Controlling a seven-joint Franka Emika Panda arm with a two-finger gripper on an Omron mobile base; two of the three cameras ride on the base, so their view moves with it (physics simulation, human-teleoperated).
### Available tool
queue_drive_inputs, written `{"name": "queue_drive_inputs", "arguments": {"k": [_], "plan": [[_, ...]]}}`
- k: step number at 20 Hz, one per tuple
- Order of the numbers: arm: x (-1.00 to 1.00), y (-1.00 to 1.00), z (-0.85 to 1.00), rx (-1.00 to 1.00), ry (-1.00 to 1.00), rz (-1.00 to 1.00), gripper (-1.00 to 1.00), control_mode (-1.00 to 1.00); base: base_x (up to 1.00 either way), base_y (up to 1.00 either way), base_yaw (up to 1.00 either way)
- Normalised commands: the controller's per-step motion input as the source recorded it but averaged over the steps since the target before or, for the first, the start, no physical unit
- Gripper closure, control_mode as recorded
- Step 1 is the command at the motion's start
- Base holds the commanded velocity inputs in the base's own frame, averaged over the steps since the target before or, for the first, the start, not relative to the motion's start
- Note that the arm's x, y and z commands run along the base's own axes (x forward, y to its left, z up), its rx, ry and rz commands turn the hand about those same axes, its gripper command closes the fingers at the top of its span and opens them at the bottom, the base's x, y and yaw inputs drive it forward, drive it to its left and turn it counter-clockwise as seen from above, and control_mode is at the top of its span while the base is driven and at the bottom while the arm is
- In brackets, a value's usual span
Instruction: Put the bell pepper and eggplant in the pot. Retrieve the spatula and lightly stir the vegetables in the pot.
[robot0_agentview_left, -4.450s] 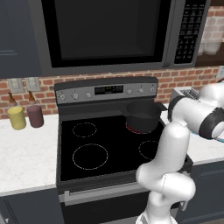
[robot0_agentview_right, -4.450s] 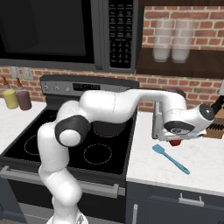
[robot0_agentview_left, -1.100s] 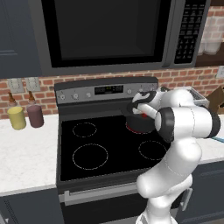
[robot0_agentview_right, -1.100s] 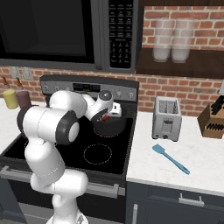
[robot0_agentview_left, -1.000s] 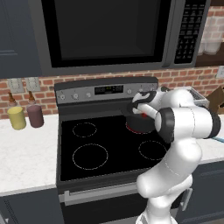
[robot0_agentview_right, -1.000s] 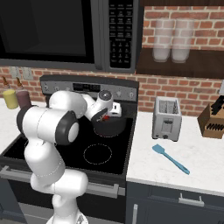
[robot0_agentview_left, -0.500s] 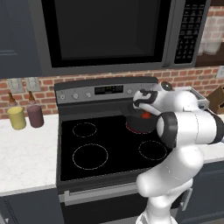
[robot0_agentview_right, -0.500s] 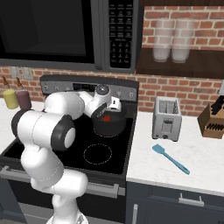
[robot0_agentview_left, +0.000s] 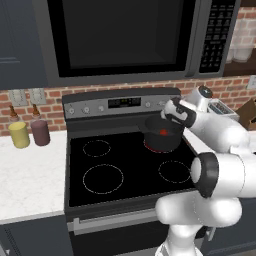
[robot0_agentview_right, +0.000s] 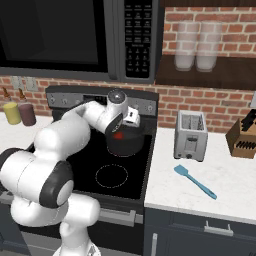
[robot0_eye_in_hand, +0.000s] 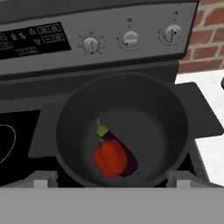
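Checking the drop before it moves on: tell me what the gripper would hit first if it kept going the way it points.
Probably the bell pepper, lying on the eggplant in the pot; the open gripper points down into it.

The black stove (robot0_agentview_left: 125, 170) carries the pot (robot0_agentview_left: 162, 140); the white counter (robot0_agentview_right: 200, 190) holds the spatula (robot0_agentview_right: 195, 182).

Stove panel (robot0_eye_in_hand: 33, 39) display digits unreadable; no legible text.

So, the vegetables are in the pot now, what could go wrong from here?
1. The open fingers hang just above the pot; moving sideways too low could hit its rim.
2. The spatula lies flat on the counter beside the toaster; its thin handle may slip.
3. The bell pepper rests against the eggplant; hard stirring could throw them out.
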Motion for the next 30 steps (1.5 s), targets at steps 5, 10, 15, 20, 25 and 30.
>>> {"name": "queue_drive_inputs", "arguments": {"k": [5,10,15,20,25,30], "plan": [[-1.0,-0.85,0.12,0.27,0.0,-0.09,-1.0,-1.0,0.0,0.0,0.0],[-0.95,-0.99,0.24,0.38,0.12,-0.22,-1.0,-1.0,0.0,0.0,0.0],[-0.44,-1.0,0.37,0.54,0.38,-0.37,-1.0,-1.0,0.0,0.0,0.0],[-0.29,-1.0,0.28,0.59,0.42,-0.44,-1.0,-1.0,0.0,0.0,0.0],[-0.38,-1.0,0.0,0.58,0.36,-0.43,-1.0,-1.0,0.0,0.0,0.0],[-0.72,-0.87,-0.21,0.49,0.11,-0.42,-1.0,-1.0,0.0,0.0,0.0]]}}
